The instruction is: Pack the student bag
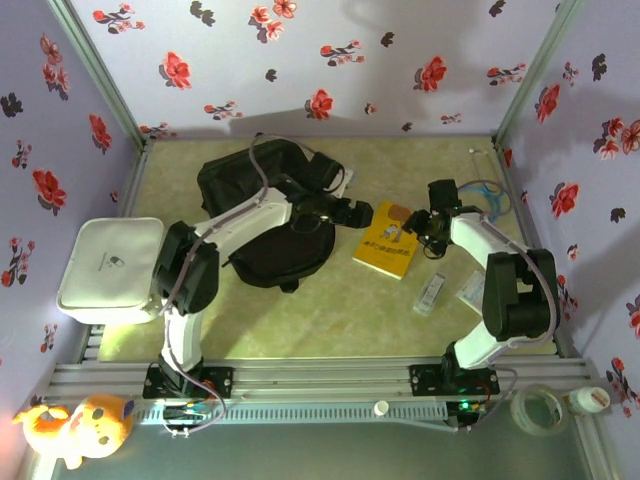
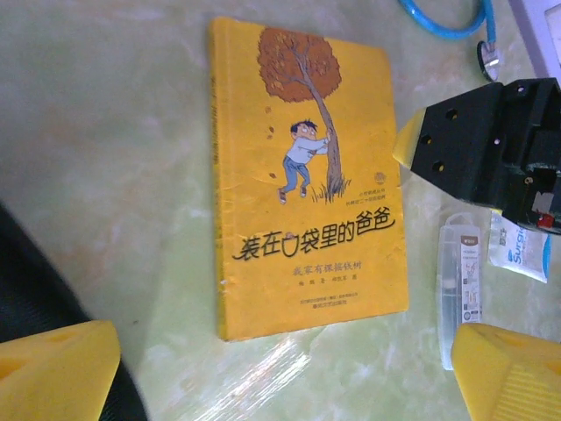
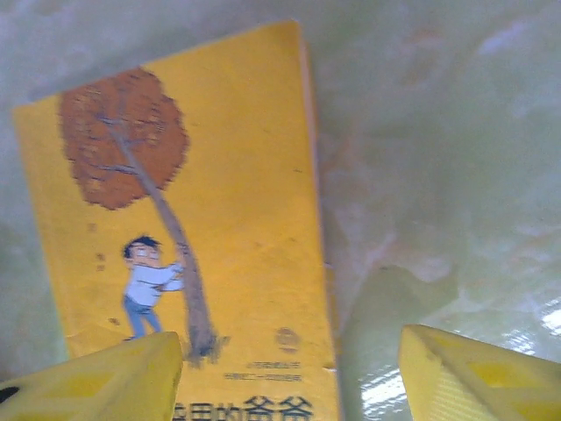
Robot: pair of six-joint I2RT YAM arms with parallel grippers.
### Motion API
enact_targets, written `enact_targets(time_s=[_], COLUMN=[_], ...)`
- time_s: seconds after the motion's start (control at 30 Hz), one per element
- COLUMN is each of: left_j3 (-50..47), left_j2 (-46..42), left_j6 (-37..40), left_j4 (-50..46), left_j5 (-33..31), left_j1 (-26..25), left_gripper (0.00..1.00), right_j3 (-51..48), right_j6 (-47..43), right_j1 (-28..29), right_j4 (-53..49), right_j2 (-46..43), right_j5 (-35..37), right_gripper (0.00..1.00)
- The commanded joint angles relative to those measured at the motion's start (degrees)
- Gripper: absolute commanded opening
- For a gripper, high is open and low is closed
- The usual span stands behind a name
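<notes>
Green marbled tabletop [image 1: 320, 310], 3 floral lilac walls [image 1: 330, 50], student bag [image 1: 225, 185] ctr-left

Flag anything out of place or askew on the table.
Nothing looks spilled or damaged. The yellow book lies at a slant on the table, beside the student bag, not inside it.

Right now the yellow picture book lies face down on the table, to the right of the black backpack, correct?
Not face down: the yellow picture book lies cover up, its tree-and-boy illustration plain in the left wrist view. The rest holds: it is flat on the table, to the right of the black backpack.
</notes>
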Motion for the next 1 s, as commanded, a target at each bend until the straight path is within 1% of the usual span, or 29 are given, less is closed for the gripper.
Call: enact_targets(time_s=[0.0,0.17,0.23,0.4,0.53,0.67,0.97], left_j3=[4.20,11.26,13.41,16.05,18.30,19.43,18.50], left_j2=[4.78,12.48,14.59,18.04,21.02,23.28,23.92], left_j6=[-2.50,-1.84,-2.18,-3.02,-3.66,-5.86,-6.15], left_j4=[-3.14,-8.21,-9.73,-10.67,-11.74,-12.09,-10.96], left_j5=[-1.52,-1.48,-1.51,-1.29,-1.22,-0.36,2.84], left_j1=[-1.49,-3.27,-3.43,-3.48,-3.48,-3.48,-3.60], left_gripper=[0.93,0.81,0.77,0.73,0.70,0.65,0.65], right_j3=[-1.77,-2.43,-2.43,-2.34,-1.81,-1.37,-2.06], right_j6=[1.80,1.80,1.84,1.53,1.77,1.95,3.01], right_j1=[-0.45,-0.48,-0.44,-0.36,-0.35,-0.35,-0.35], right_j4=[-0.30,1.31,1.28,1.02,-0.56,-1.39,-0.87], right_j2=[0.26,2.99,3.84,4.97,6.23,6.83,7.22], right_j5=[3.51,0.04,-0.42,-0.32,-0.34,-0.56,-2.23], right_gripper=[0.63,0.49,0.45,0.37,0.35,0.35,0.36])
